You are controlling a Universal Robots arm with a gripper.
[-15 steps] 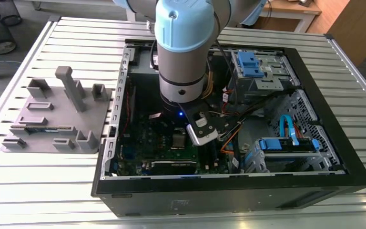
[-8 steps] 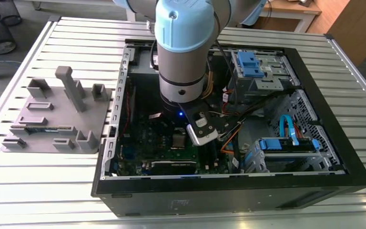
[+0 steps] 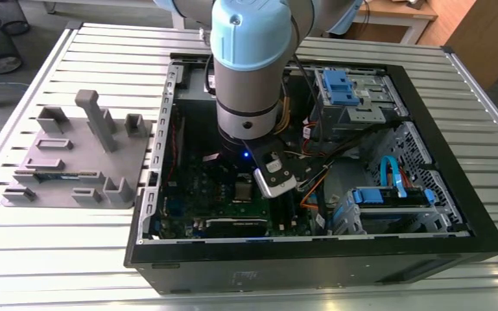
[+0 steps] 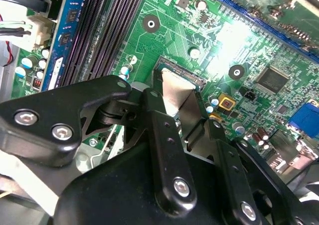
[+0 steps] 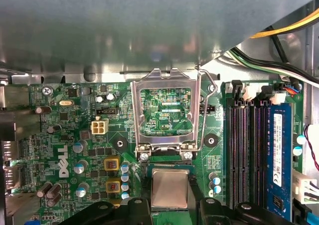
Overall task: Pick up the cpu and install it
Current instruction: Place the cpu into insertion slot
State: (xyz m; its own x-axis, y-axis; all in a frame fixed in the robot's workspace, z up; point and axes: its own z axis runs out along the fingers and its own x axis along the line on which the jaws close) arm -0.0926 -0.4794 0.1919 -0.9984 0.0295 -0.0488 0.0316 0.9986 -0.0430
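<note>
Standing beside the open computer case (image 3: 318, 265), I'd judge the job more than half done. The cpu (image 5: 169, 187) is away from the grey block tray (image 3: 76, 155) and lies at the socket of the green circuit board (image 5: 65, 135). The gripper (image 5: 172, 207) is narrowed onto it, a finger against either edge. I can't tell whether it is fully seated. The hinged metal frame (image 5: 164, 78) stands raised, so clamping is left. The first wrist view shows that frame. The second wrist view shows the fingers (image 4: 162, 135) meeting the chip's sides. The exterior view shows the arm (image 3: 249, 65) reaching in.
</note>
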